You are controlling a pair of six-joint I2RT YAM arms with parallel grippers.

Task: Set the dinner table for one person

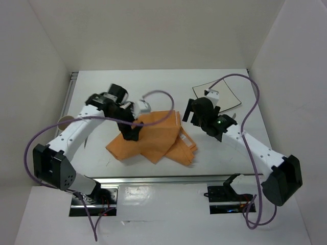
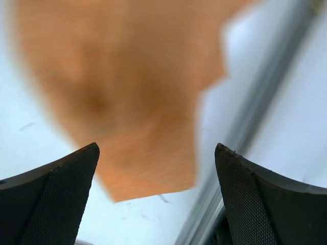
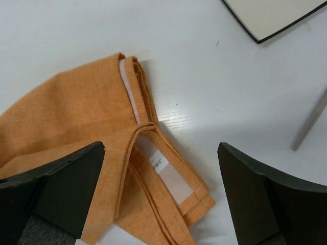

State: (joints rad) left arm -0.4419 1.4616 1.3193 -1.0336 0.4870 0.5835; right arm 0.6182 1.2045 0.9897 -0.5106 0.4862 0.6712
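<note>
White dinner table: broad and flat, it fills the space ahead of both arms and carries everything. Its slick top could let fabric slide rather than unfold if it gets dragged.
Orange cloth: it lies rumpled and askew near the middle of the table, folded over itself, with doubled hems at its right-hand corner. A pinch there could take several layers at once, so it would lift as a bundle instead of spreading.
Plate: square and white with a dark rim, at the far right of the table, apart from the cloth. Set on the cloth as it lies, I reckon it would sit on ridges and rock.
Left gripper: fingers spread wide with nothing between them, over the cloth's left half. Its view is blurred, so I cannot tell how close it hangs.
Right gripper: fingers wide apart and empty, above the folded corner. With both arms at one cloth, they could tug against each other or knock together.
Cable: the left arm's purple loop hangs over the cloth and could snag.
Grey strip: it lies near the plate, and I cannot tell what it is. A sweeping arm could shove it.
</note>
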